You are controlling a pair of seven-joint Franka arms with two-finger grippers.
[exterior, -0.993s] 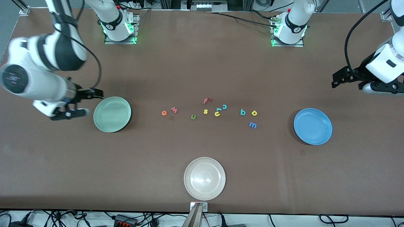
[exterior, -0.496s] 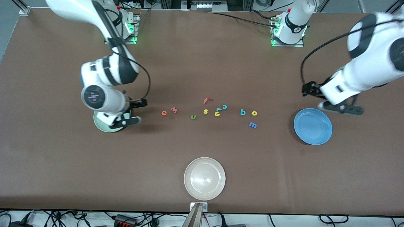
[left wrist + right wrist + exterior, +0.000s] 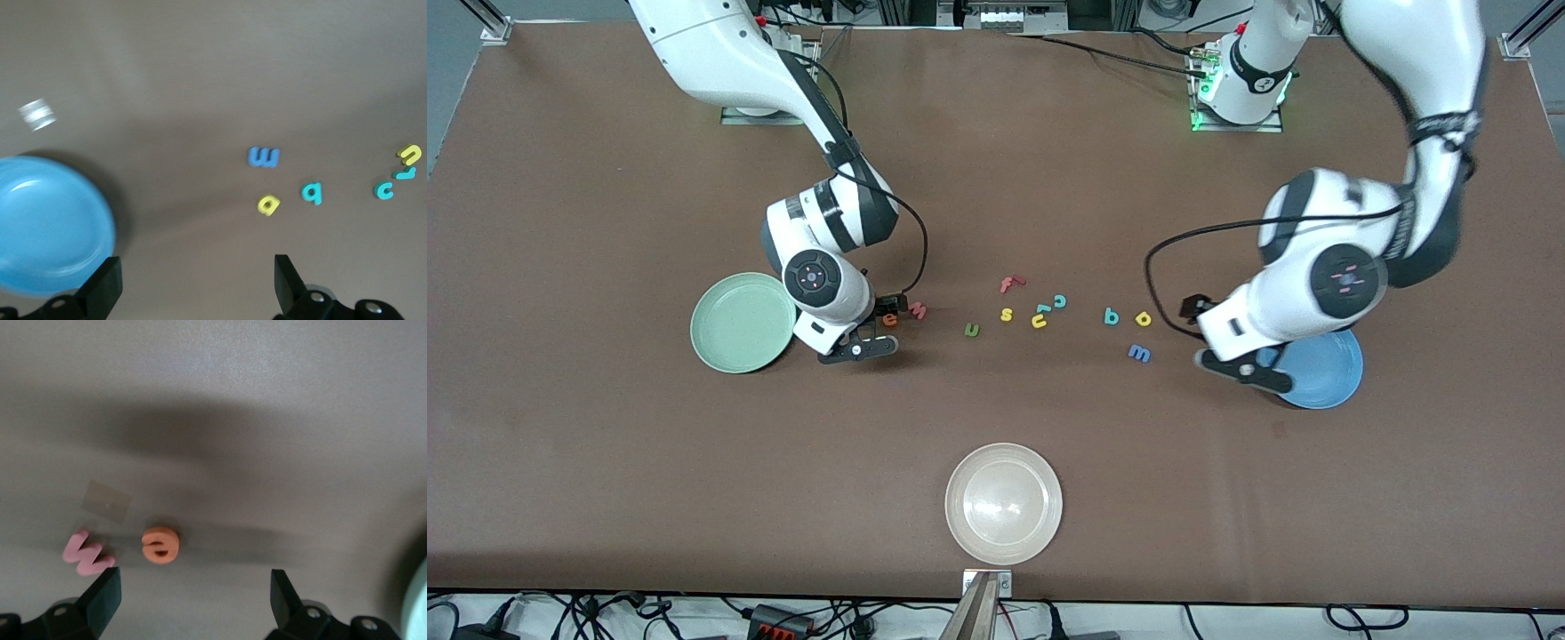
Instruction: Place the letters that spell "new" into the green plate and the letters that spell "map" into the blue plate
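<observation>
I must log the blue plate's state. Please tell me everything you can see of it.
The blue plate is round, bright blue and glossy, with a shallow rim, and looks empty. It lies flat on the table toward the left arm's end. The left gripper hangs over its edge, jaws open, hiding part of it. Nothing seems to touch it.

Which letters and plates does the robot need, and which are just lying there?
Needed: green n, orange e, pink w, green plate; blue m, yellow a, teal b, blue plate.

Just lying there: red f, yellow s, yellow u, teal c, white plate.
</observation>
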